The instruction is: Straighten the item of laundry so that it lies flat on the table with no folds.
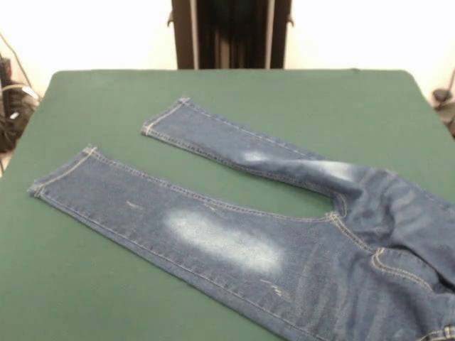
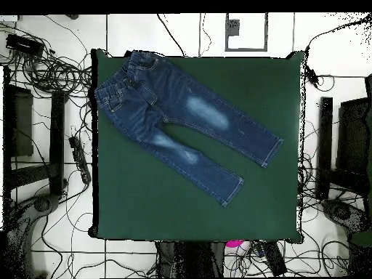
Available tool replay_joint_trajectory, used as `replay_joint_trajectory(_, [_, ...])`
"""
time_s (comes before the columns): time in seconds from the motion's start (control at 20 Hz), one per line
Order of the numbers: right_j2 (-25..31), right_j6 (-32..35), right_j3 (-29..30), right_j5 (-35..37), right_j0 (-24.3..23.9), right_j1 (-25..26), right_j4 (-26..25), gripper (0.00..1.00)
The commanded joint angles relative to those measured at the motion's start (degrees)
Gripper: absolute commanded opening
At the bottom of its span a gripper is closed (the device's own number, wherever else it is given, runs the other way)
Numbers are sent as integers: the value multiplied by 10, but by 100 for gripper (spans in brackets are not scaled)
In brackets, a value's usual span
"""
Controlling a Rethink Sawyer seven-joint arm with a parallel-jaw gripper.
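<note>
The pair of blue denim jeans (image 2: 174, 123) lies spread on the green felt-covered table (image 2: 182, 211). Seen from overhead, its gathered waistband sits at one corner of the table, and both legs run diagonally away from that corner toward the table's middle, parted in a narrow V. That view takes in the whole garment, waistband to hems. The front view crops the waistband end but shows the jeans (image 1: 234, 241) closer: orange stitching along the seams, a large whitish faded patch on the nearer leg, a smaller one on the farther leg, and soft rumples round the seat. The gripper appears in neither view, so its jaws cannot be judged.
</note>
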Motion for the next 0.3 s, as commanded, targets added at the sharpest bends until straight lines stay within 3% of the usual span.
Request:
replay_joint_trajectory(0.05, [-122, -576, -12, -32, 36, 30, -52, 100])
replay_joint_trajectory(0.3, [-142, -619, -29, -14, 24, 8, -42, 100])
